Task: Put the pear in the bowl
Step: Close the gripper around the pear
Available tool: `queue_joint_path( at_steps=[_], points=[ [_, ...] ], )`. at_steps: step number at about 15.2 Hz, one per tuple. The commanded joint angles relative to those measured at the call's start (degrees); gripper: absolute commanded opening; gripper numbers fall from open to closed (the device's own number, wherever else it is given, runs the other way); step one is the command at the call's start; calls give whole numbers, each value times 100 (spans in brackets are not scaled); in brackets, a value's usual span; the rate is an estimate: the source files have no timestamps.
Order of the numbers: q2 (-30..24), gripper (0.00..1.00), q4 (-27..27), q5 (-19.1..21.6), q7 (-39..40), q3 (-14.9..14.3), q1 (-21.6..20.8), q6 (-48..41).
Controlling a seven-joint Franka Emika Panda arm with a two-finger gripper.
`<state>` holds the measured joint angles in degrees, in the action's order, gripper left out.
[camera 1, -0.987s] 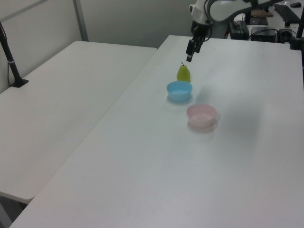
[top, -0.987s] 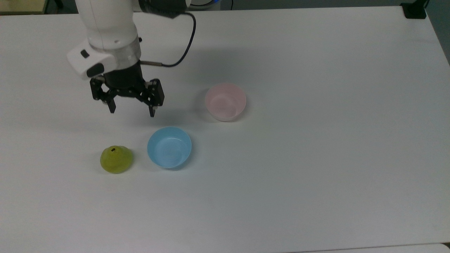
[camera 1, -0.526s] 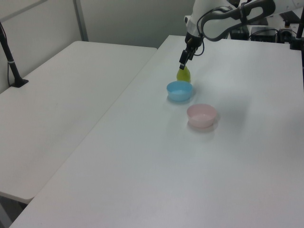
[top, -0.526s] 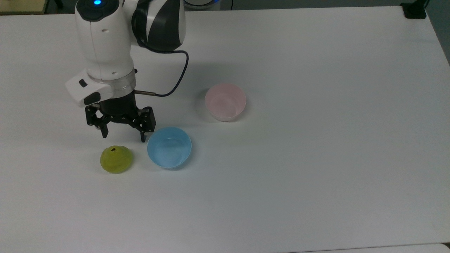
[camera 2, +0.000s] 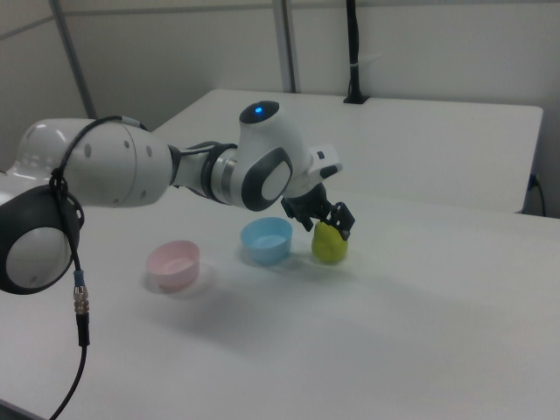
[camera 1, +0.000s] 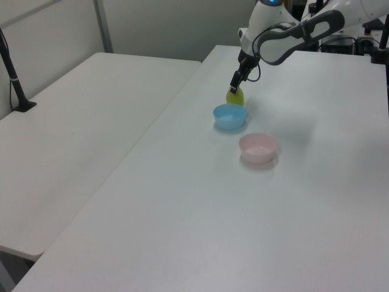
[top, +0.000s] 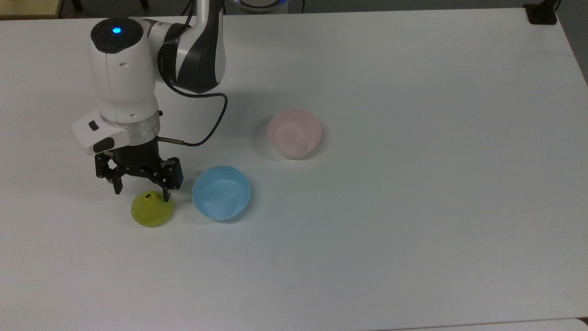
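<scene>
Top view: gripper (top: 141, 196), fingers spread, hovering over pear (top: 152, 212) lower left, beside blue bowl (top: 221, 193); pink bowl (top: 294, 133) sitting center.

Left view: pear (camera 1: 234, 97) upper center.

Right view: finger looking off-center, risking tipping the pear (camera 2: 330, 242).

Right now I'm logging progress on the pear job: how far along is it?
Early. Done: the gripper hangs just above the pear, fingers open. In hand: nothing yet; the pear sits on the table beside the blue bowl. Left: lowering, closing on the pear, lifting it and carrying it past the blue bowl to the empty pink bowl.
</scene>
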<state>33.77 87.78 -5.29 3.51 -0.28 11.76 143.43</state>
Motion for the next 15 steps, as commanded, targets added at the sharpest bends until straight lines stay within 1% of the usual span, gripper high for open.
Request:
queue_joint_path(
  at_steps=[1, 4, 6, 7, 9, 10, 12, 13, 15],
  points=[
    [182, 100, -95, -95, 70, -51, -24, 186],
    [253, 100, -95, -113, 62, -51, -24, 273],
    [332, 85, -68, -130, 70, -51, -24, 545],
    [349, 73, -68, -130, 62, -51, -24, 590],
    [350, 56, -68, -130, 70, -51, -24, 599],
    [350, 51, -68, -130, 88, -51, -24, 599],
    [297, 44, -60, -130, 97, -51, -16, 599],
    [192, 39, -42, -130, 97, -51, -7, 581],
    [-1, 38, 115, -139, 97, -51, -7, 572]
  ],
)
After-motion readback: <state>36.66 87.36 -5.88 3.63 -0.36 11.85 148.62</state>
